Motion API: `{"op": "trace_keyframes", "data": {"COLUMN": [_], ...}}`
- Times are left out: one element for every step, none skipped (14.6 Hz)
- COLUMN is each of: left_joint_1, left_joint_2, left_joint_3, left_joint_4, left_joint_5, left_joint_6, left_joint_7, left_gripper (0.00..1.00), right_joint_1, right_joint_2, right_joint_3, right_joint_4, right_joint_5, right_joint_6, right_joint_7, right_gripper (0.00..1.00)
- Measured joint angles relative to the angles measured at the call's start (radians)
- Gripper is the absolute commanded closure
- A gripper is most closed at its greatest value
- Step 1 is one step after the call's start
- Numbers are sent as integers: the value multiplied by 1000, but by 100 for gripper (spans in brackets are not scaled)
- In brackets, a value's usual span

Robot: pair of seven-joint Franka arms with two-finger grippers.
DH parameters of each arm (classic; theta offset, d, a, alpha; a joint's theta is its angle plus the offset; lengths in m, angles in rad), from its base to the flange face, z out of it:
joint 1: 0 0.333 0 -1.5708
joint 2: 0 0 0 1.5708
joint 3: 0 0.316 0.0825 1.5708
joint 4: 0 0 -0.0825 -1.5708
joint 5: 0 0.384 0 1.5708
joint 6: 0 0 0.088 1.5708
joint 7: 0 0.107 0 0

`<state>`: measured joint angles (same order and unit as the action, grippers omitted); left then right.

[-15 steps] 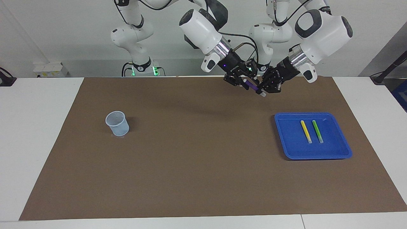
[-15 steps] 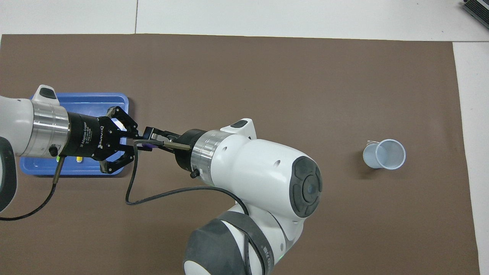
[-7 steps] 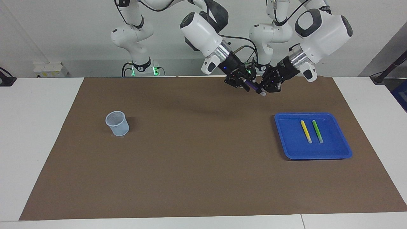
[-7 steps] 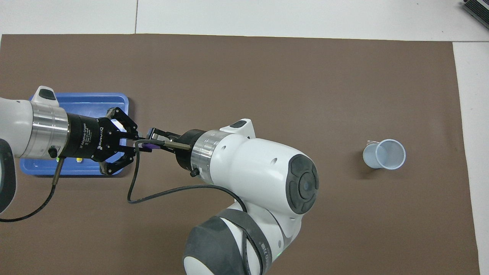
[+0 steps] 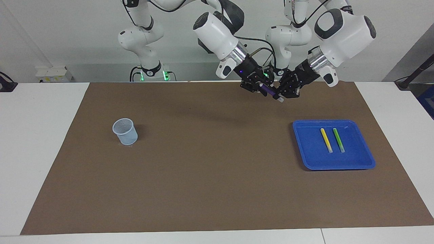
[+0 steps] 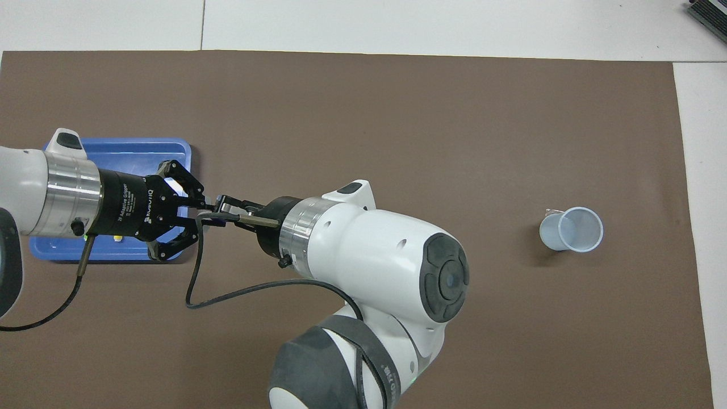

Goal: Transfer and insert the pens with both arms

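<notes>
— So what changed up top centre-right?
— Little: the purple pen (image 5: 270,91) stays bridged between both pincers; the right gripper (image 5: 259,88) edged closer, still part open. Whether the left gripper (image 5: 284,94) is spread or closed I cannot tell. Handover nearly done.

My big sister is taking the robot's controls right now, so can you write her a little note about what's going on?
Left gripper and right gripper meet in the air over the brown mat, both at the purple pen. I cannot tell which one grips it, so check before moving.
Yellow pen and green pen lie side by side in the blue tray, toward the left arm's end.
The pale cup stands toward the right arm's end, with no pen in it.
Done: purple pen lifted out of the tray.
Left: finish the handover, put it in the cup, then the other two.
</notes>
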<state>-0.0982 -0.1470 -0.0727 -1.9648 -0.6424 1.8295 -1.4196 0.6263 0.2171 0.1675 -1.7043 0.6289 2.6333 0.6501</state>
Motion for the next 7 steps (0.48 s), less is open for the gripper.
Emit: {"op": "trace_keyframes", "data": {"left_joint_1": [0,0,0,0,0,0,0], "left_joint_2": [0,0,0,0,0,0,0], "left_joint_3": [0,0,0,0,0,0,0], "left_joint_4": [0,0,-1,-1,-1,-1,-1], "left_joint_5": [0,0,0,0,0,0,0], "left_joint_6": [0,-1,-2,-4,-5,-5,-6], "left_joint_7": [0,0,0,0,0,0,0], "left_gripper": [100,100,100,100,100,100,100], "right_joint_1": [0,0,0,0,0,0,0], "right_joint_2": [0,0,0,0,0,0,0], "right_joint_3": [1,1,1,1,1,1,1], "right_joint_4": [-1,-2,-2,-3,-3,-4,-4], "right_joint_5": [0,0,0,0,0,0,0], "right_joint_6": [0,0,0,0,0,-1,-1], "right_joint_7": [0,0,0,0,0,0,0], "right_gripper": [62,64,68,76,87,99,100]}}
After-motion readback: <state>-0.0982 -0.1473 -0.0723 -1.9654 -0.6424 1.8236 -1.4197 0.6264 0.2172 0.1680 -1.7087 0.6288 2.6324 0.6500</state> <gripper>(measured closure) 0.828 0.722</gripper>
